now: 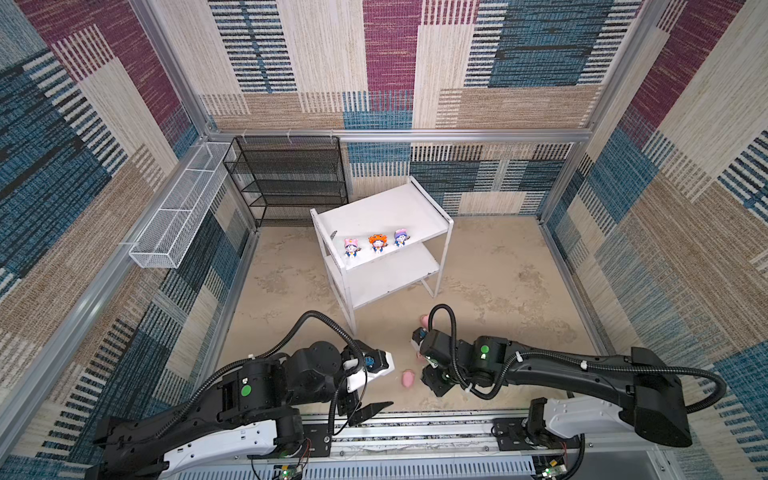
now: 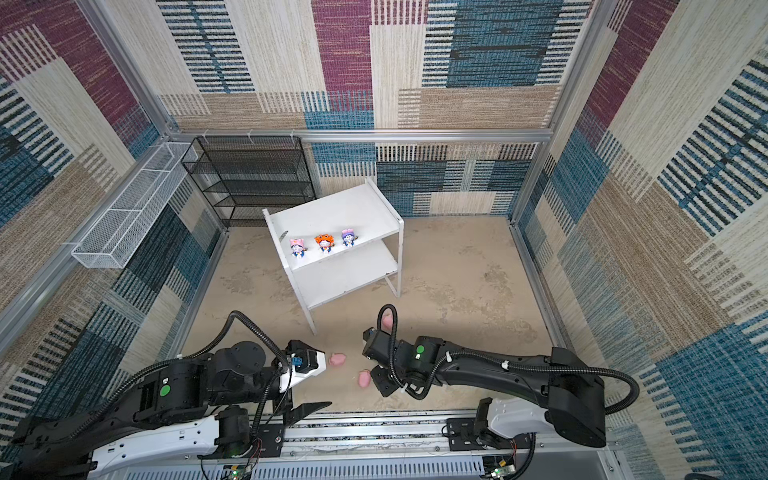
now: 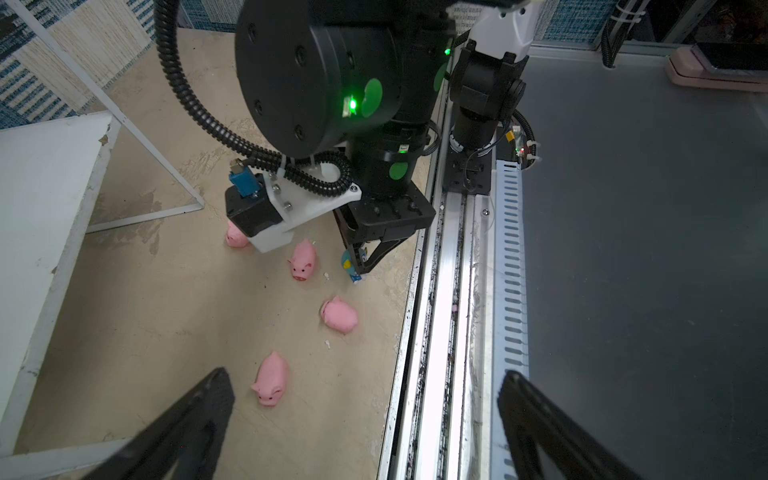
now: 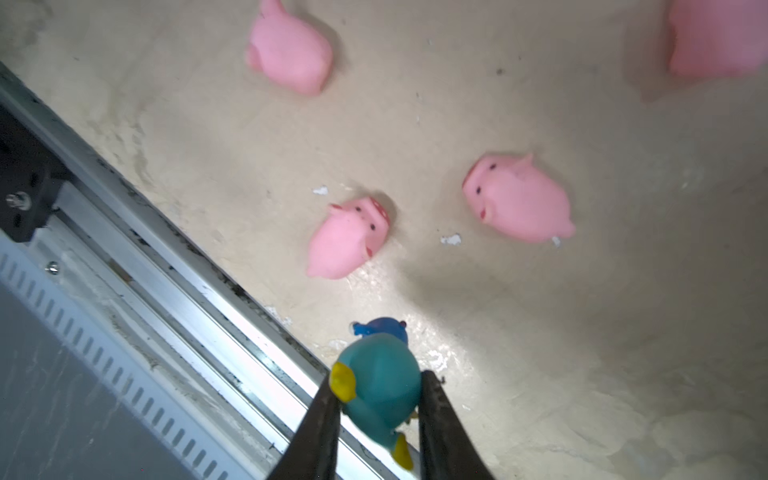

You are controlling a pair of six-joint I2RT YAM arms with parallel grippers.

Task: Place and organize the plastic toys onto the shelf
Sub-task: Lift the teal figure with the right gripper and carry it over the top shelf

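while the left hand hangs wide open near the front edge of the beige worktop, the right hand pinches the small plastic toy with the teal hood from both sides, low down, just beside the silver metal rail. four little pink plastic pigs lie close by on the worktop. three toys with pink, orange and purple hoods stand in a row on the top board of the white two-tier shelf.

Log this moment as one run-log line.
left gripper open, empty | right gripper clamped on teal figurine | three figurines on shelf top board | four pigs on table
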